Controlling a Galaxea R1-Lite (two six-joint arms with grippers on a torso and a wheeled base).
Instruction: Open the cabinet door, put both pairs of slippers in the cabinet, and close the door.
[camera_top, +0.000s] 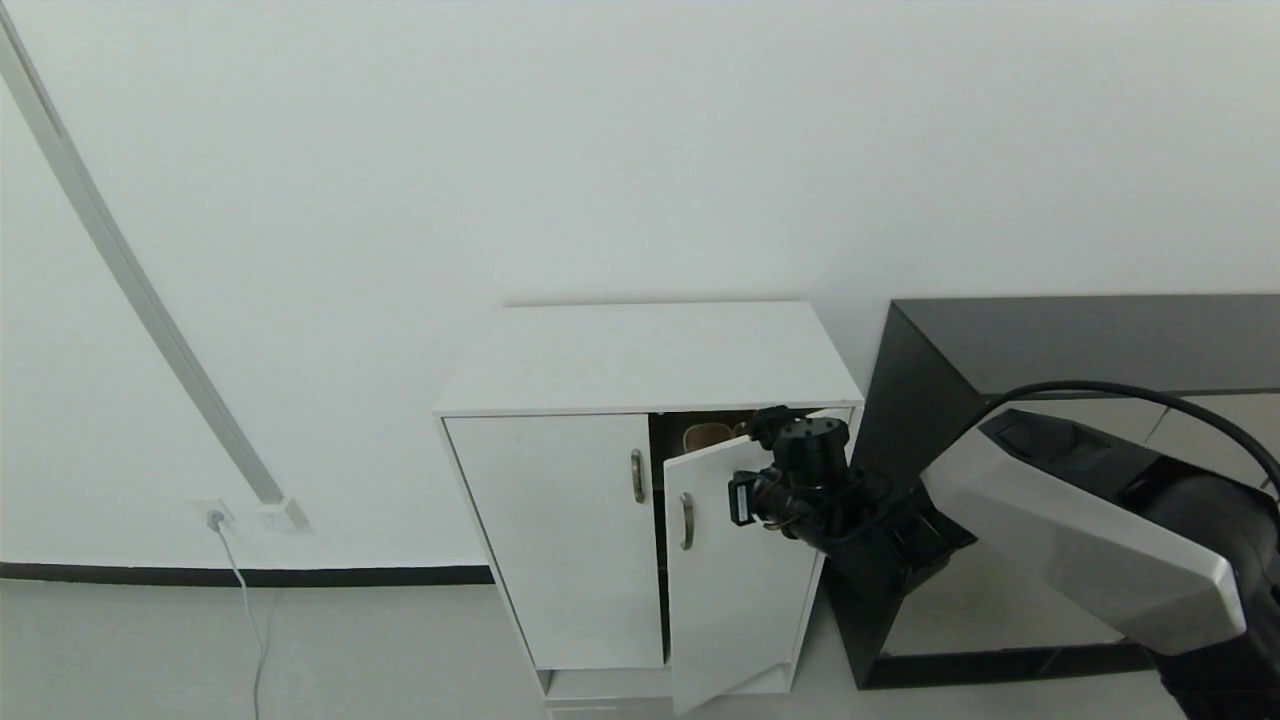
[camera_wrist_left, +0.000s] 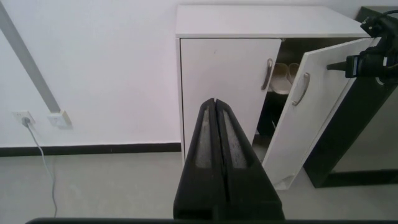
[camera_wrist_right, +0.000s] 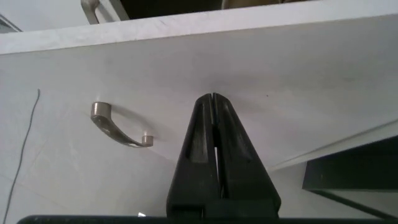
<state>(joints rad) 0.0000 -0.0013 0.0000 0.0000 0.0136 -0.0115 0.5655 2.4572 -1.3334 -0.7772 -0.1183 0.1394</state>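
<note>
Closed, empty right pincer (camera_wrist_right: 213, 106) is shown at the half-open door (camera_top: 735, 570); the door may be left ajar if its smooth face is slipped along.

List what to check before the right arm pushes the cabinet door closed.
1. Beige slippers inside the white two-door cabinet: one pair shows on a shelf, second pair cannot tell.
2. Right cabinet door ajar, floor in front bare: ok.
3. Right gripper, fingers shut, at that door's outer face: ok.
4. Left gripper, fingers shut, away from the cabinet: ok.
5. Left cabinet door closed: ok.
</note>
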